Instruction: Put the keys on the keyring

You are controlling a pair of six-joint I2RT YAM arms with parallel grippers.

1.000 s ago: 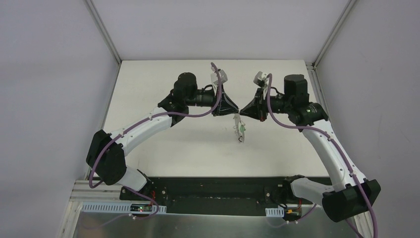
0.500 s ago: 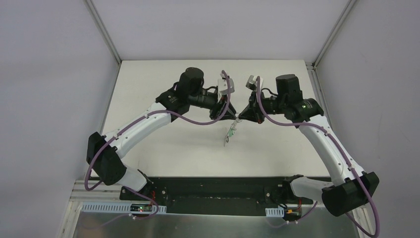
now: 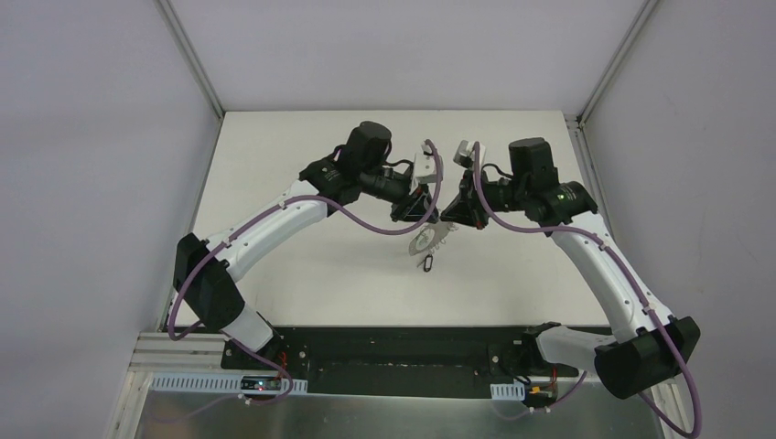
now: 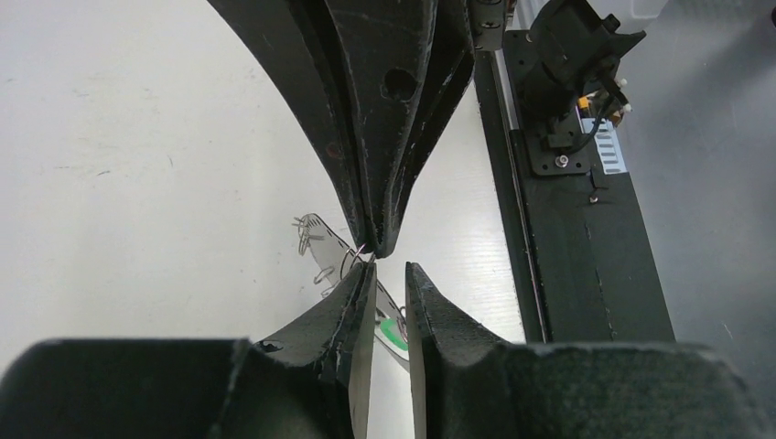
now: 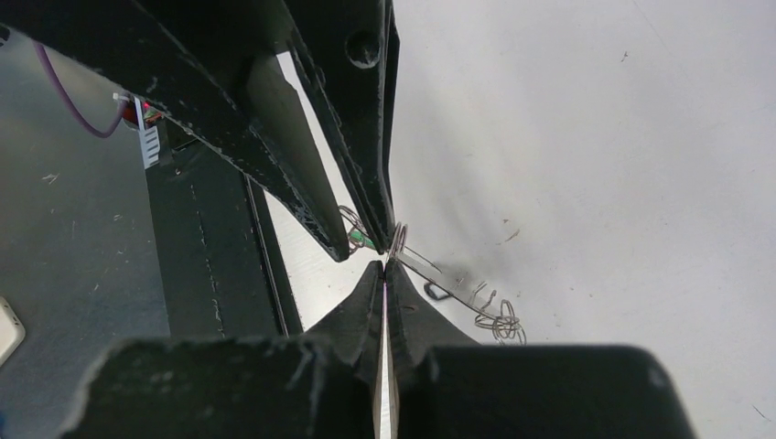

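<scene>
Now | right tool pinching thin wire keyring (grey hoop)

Both arms angled inward, elbows flared outward, wrists roughly level, claws nose to nose at centre. Left arm rose from base at lower left, forearm slanting up and right. Left claw showed fingers parted by narrow gap. Right arm climbed from base at lower right. Right claw had fingers pressed flat together, tips almost touching left claw's.
</scene>
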